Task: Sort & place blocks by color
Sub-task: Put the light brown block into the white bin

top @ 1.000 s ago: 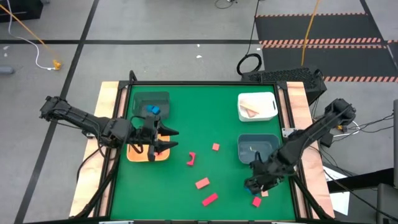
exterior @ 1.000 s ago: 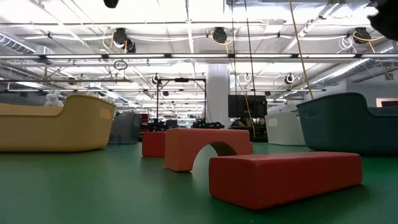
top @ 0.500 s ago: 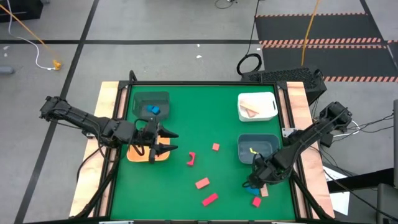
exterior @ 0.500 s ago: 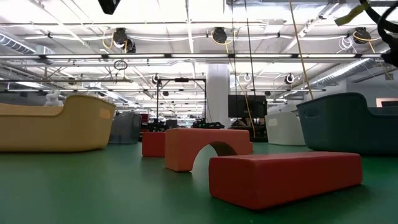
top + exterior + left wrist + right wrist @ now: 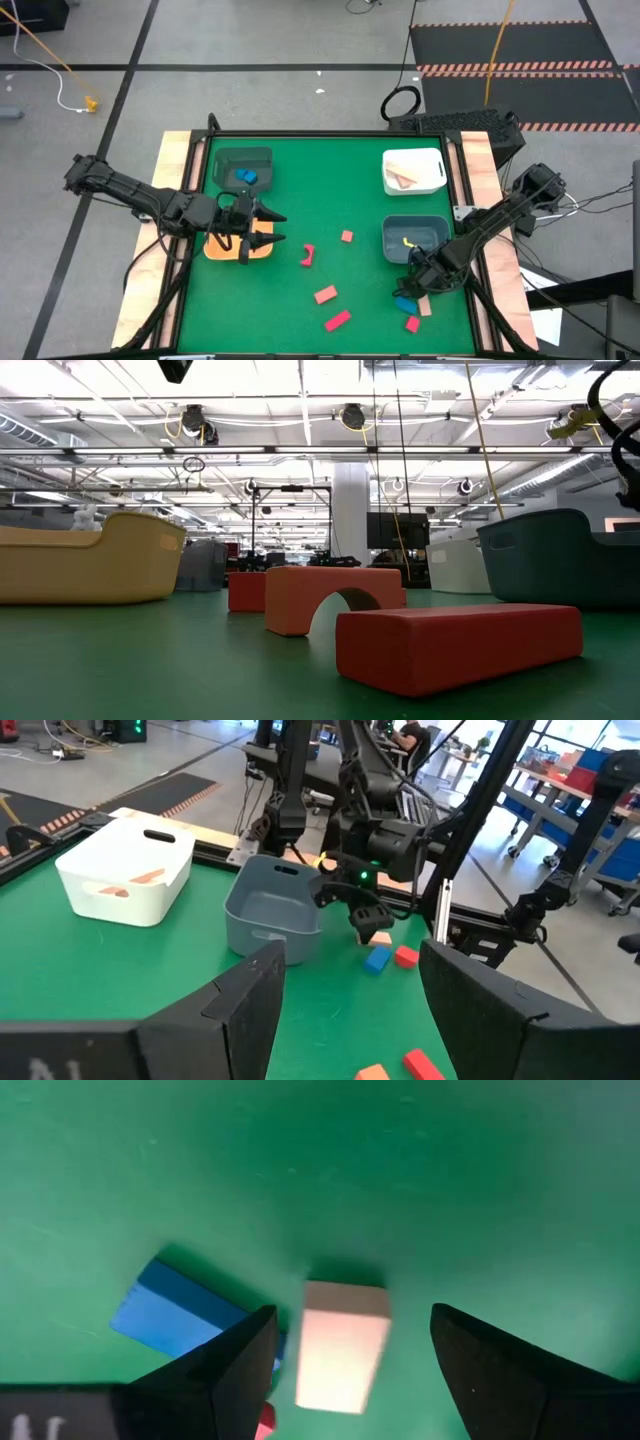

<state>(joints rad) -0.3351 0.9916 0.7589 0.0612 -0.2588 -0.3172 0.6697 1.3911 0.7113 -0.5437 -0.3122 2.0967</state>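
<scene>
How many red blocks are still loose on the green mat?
5: the small cube mid-mat, the curved piece left of it, a bar below, a longer bar near the front edge, and one beside the right arm. That arm may hide others.

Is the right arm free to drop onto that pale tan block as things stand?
Probably yes: the right end effector hangs open directly above the tan block, nothing between. The blue block beside it may crowd one finger.

Apart from partly visible white lettering on the grippers, no readable text, label, brand, number or sign shows in any view — the bins, blocks and table bear no legible marks, and anything in the room beyond is too small to make out.
</scene>
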